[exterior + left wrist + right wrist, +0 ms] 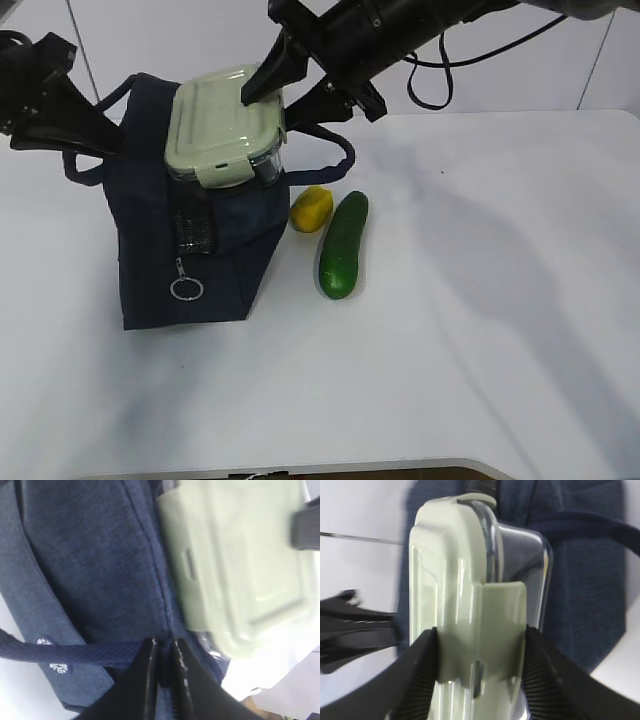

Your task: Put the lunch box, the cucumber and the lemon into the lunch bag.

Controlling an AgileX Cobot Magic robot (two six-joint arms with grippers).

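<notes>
The lunch box (222, 125), clear glass with a pale green clip lid, hangs tilted in the open top of the dark navy lunch bag (190, 260). My right gripper (290, 95) comes in from the upper right and is shut on it. In the right wrist view both pads press the box's (460, 580) end at the lid clip, gripper (480, 665). My left gripper (105, 148) is shut on the bag's top edge at the far left. The left wrist view shows this gripper (165, 667) pinching fabric (90, 570) beside the zipper. The lemon (311, 209) and cucumber (344, 245) lie right of the bag.
A silver ring pull (187, 289) hangs on the bag's front. One looped handle (335, 150) arcs out toward the lemon. The white table (480, 300) stretches right and forward of the cucumber.
</notes>
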